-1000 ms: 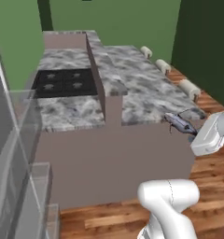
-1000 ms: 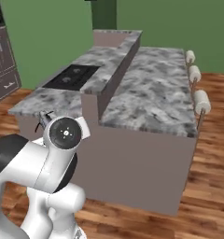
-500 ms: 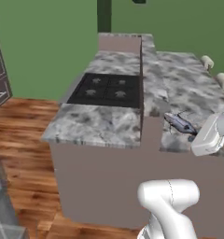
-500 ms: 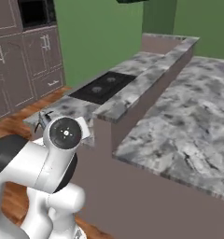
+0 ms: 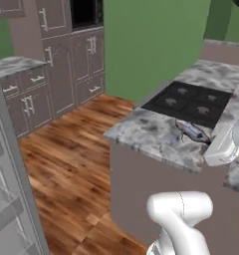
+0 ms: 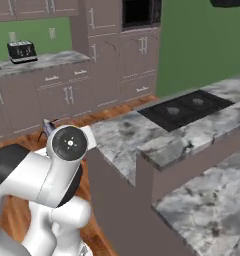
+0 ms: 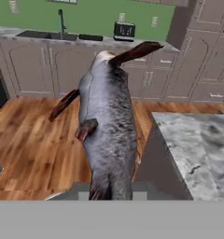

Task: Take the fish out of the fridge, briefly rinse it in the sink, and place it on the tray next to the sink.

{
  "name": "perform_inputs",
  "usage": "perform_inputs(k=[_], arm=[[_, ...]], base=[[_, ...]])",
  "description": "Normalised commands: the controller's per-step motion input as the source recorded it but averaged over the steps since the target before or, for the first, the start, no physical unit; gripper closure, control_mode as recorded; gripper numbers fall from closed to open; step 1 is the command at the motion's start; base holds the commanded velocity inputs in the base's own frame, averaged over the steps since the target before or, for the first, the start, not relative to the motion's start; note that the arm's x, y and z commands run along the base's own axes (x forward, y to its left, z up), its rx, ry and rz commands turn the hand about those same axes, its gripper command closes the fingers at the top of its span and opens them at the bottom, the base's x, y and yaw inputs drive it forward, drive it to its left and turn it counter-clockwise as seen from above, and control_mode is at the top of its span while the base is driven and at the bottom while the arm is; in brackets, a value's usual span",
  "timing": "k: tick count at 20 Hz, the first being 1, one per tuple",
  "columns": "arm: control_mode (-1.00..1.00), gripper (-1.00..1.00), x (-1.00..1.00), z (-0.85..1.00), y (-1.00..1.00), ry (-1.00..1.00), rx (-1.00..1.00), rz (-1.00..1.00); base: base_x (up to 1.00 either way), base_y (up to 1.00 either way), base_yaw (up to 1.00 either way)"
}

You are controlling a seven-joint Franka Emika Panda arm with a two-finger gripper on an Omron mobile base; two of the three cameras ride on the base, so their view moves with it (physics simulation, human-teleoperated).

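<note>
My gripper (image 7: 112,190) is shut on the fish (image 7: 109,121), a slim silvery-grey body with dark brown fins that points away from the hand. In the left base view the fish (image 5: 192,131) sticks out from the gripper (image 5: 203,138) above the island's near corner. Far off on the back counter lies the black sink (image 7: 37,34) with its thin tap (image 7: 62,21). The flat black tray (image 7: 91,37) sits just right of it. The fridge (image 5: 7,149) shows as a pale grey edge with shelves at the left of the left base view.
A marble island counter (image 5: 146,134) with a black cooktop (image 5: 191,102) stands close on my right. A black toaster (image 7: 124,30) sits on the back counter right of the tray. Grey cabinets (image 5: 66,64) line the walls. Open wood floor (image 5: 71,164) stretches between the island and the cabinets.
The whole picture has swung as the base turned, bringing the cabinets and open floor into sight. The fish stays in the shut gripper.
</note>
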Motion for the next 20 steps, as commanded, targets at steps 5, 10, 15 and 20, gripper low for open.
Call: perform_inputs(k=[5,10,15,20], arm=[[1.00,1.00,0.00,0.00,0.00,0.00,0.00,0.00],[1.00,1.00,0.00,0.00,0.00,0.00,0.00,0.00],[1.00,1.00,0.00,0.00,0.00,0.00,0.00,0.00],[1.00,1.00,0.00,0.00,0.00,0.00,0.00,0.00]], base=[[0.46,0.08,0.74],[0.94,0.00,0.64],[1.00,0.00,0.50],[1.00,0.00,0.33]])
